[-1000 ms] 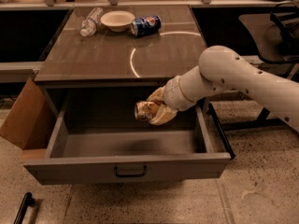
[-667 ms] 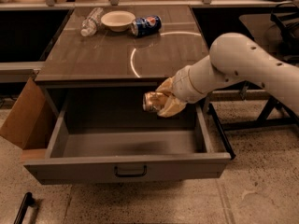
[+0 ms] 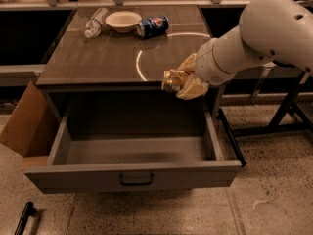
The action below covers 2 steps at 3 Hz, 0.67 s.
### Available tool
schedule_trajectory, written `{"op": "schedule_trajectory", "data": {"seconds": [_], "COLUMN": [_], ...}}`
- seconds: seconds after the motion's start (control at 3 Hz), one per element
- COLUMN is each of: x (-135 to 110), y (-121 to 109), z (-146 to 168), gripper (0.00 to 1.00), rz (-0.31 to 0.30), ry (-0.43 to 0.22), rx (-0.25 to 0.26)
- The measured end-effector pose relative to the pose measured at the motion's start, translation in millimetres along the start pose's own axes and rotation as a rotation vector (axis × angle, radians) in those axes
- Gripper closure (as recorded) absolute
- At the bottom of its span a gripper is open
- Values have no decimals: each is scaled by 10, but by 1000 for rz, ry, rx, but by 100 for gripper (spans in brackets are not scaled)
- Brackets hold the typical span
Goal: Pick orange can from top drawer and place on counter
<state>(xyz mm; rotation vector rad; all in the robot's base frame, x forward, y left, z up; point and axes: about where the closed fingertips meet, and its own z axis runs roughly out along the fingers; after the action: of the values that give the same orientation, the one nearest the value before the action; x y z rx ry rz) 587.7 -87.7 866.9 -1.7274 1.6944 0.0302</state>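
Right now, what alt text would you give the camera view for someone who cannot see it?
The robot's gripper holds the orange can between its fingers at the counter's front edge, above the open top drawer. Farther back on the counter are a blue Pepsi can on its side, a white bowl and a plastic bottle.

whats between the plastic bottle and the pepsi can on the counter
A white bowl, seen in the camera view. The gripper holds the orange can by the front edge of the counter.
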Motion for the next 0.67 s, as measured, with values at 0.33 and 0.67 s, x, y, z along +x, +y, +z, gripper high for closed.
{"op": "schedule_trajectory", "data": {"seconds": [0.33, 0.67], "x": [0, -62], "y": [-1, -177], "z": [0, -62], "gripper": [100, 100], "rz": [0, 25], "ry": [0, -7], "rx": [0, 23]}}
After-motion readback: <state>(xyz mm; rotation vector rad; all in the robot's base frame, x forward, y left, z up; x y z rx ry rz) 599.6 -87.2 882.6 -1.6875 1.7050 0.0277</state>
